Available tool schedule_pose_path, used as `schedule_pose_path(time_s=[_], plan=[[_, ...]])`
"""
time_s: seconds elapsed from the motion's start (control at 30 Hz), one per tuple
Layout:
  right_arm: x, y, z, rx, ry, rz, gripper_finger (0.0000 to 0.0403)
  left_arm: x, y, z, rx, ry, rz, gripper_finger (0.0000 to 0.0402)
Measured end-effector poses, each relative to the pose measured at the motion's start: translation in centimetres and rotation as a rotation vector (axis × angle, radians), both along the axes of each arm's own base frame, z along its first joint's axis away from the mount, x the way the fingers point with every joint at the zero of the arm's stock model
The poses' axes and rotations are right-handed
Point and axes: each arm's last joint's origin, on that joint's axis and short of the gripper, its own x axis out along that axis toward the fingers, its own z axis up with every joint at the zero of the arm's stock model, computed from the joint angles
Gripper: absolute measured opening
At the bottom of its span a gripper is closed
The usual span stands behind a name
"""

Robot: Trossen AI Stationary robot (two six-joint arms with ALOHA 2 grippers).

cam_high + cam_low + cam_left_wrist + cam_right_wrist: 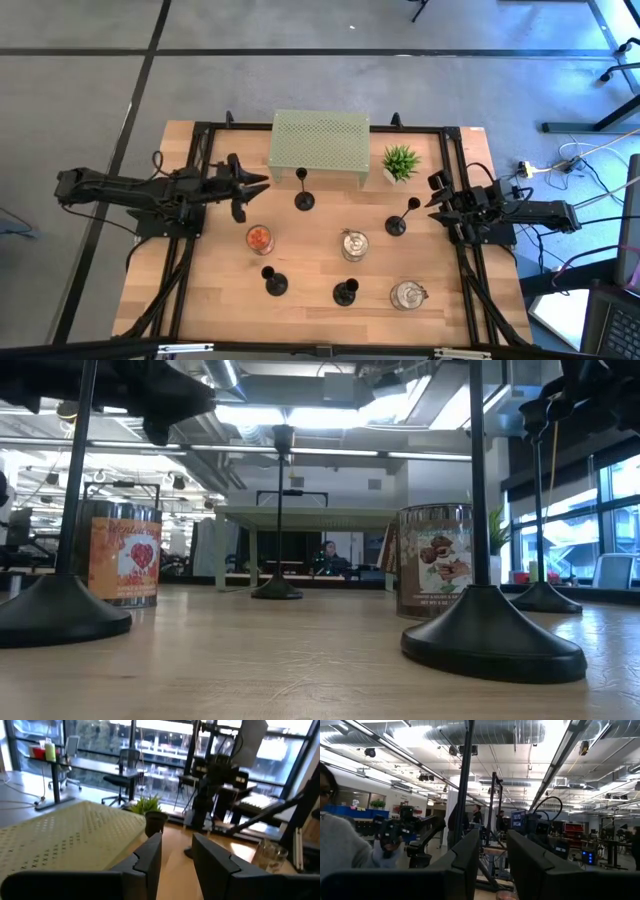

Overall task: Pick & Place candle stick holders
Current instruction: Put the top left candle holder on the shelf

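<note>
Table: pale wood planks, smooth, faint sheen in the low view
Candle stick holders: black, matt, thin stems on flat round bases, look like metal
Stand: pale green perforated sheet, matt
Jars: clear glossy glass with printed paper labels
Plant: green spiky leaves, look plastic
Left gripper and right gripper: dark matt plastic fingers

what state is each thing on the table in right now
four black candlestick holders: upright, apart, none held
three glass jars: upright
green perforated riser: standing, nothing on top
left claw: open, empty
right claw: open, empty
</note>
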Motion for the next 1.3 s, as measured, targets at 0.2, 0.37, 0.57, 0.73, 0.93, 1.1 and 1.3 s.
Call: schedule_pose_path(time_s=[0.2,0.37,0.57,0.73,0.93,1.1,1.3], plan=[[0.0,0.0,0.0,0.0,-0.005,0.0,0.0104,2.3,0.4,0.0,0.039,0.107,0.029,0.0105],[0.0,0.0,0.0,0.0,-0.004,0.0,0.0104,3.9,1.2,-0.9,0.045,0.194,0.061,0.0105],[0.0,0.0,0.0,0.0,0.0,0.0,0.0104,5.4,2.2,-2.7,0.014,0.273,0.095,0.0104],[0.0,0.0,0.0,0.0,0.002,0.0,0.0104,6.9,2.6,-3.7,0.026,0.26,0.016,0.0103],[0.0,0.0,0.0,0.0,0.003,0.0,0.0104,8.3,3.2,-4.8,0.07,0.25,0.016,0.0102],[0.0,0.0,-0.1,0.0,0.011,0.0,0.0104,8.8,4.0,-5.4,0.038,0.229,0.044,0.0102],[0.0,0.0,-0.1,0.0,0.011,0.0,0.0104,9.3,4.5,-5.7,0.048,0.186,0.046,0.0102]])
